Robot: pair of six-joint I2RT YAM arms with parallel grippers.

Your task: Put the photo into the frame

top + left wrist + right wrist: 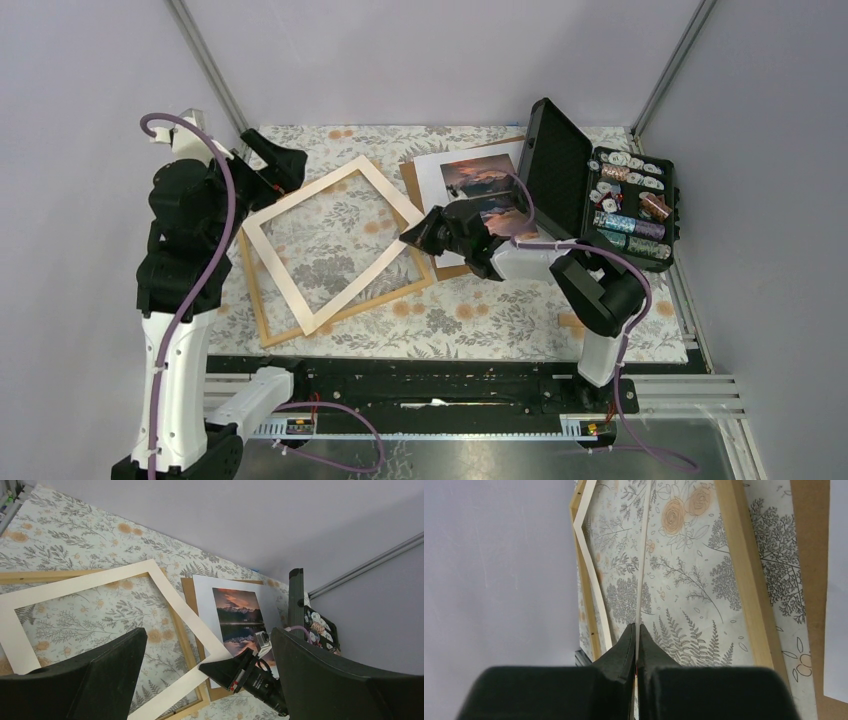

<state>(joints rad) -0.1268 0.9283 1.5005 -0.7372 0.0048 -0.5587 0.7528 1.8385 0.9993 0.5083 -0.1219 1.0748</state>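
Left gripper (275, 158): raised over the table's (500, 310) far-left corner, jaws spread to their widest, holding nothing.
Frame (40, 575): the pine frame lies flat on the floral cloth, left of centre, with the pattern showing through its opening.
Cream mat (388, 190): sits skewed across the frame, its corners overhanging the wooden rails.
Right gripper (636, 635): fingers pressed together on the mat's right-hand corner. The wrist view shows the thin card edge-on between them.
Photo (478, 178): the sunset print rests face up on the brown backing board (188, 600), just right of the frame and outside it. Its near part is hidden beneath the right arm.
Black case (553, 165): stands open at the far right, its tray packed with small spools too many and too small to count.
Step in hand: by the look of it, turning the mat to line it up with the frame.
Doing it well: keep the pinch near the corner and the card low and level. Slide the card rather than bend it, and steer clear of the rail so the frame is not dragged along. Set the mat down away from the photo. The idle left gripper could steady the frame's far rail.
Count: two arms, one frame, one mat, one photo, one backing board, one case.
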